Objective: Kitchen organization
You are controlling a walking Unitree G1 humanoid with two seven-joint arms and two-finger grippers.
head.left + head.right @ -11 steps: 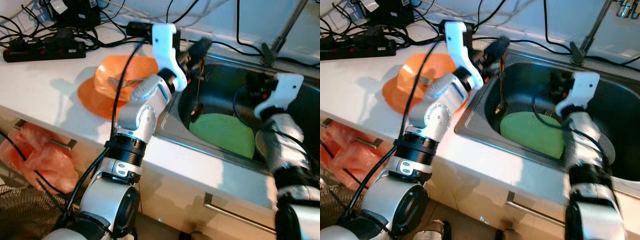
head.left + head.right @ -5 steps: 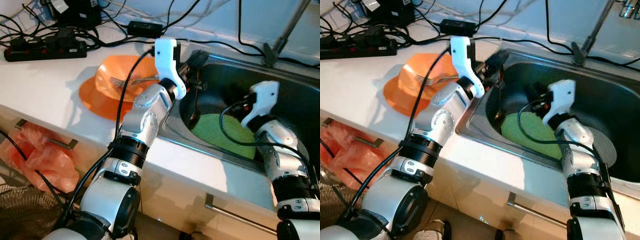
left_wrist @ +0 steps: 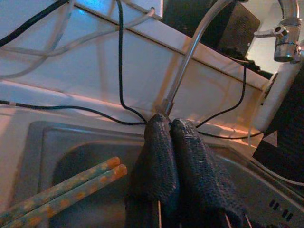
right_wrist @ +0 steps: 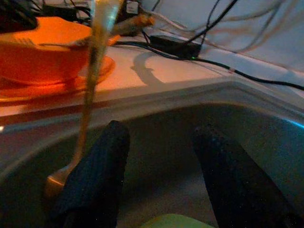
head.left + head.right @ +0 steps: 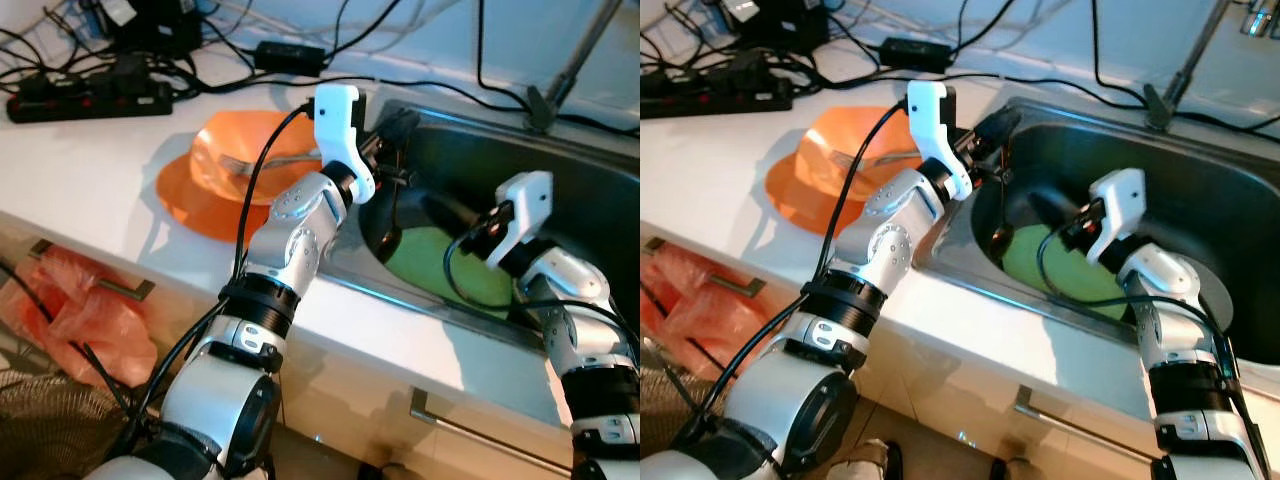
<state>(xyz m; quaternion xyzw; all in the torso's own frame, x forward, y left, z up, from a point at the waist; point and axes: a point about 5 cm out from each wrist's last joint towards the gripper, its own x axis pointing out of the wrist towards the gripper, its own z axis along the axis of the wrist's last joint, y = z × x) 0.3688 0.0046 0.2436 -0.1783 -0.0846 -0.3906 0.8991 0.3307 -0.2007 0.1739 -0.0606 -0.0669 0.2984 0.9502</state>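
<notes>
Steel sink set in a white counter, seen from above. Left gripper held over the sink's left rim, fingers pressed together on the handle of a spoon; spoon hanging straight down from them, bowl low in the basin at the left edge of a green plate. Same spoon in the right wrist view, upright, bowl near the basin floor.

Right gripper low inside the sink over the green plate, pointing left toward the spoon, fingers spread apart with nothing between them; spoon shaft outside the gap, to the left of the left finger, apart from both pads.

Pair of patterned cutlery handles in the left wrist view, lying side by side beside the closed fingers over the basin.

On the counter left of the sink: orange bowl on an orange plate, a fork lying in the bowl. Farther back, a black power strip and loose cables. Faucet stem rising at the far right. Orange plastic bag hanging near a drawer handle below the counter's near left edge.
</notes>
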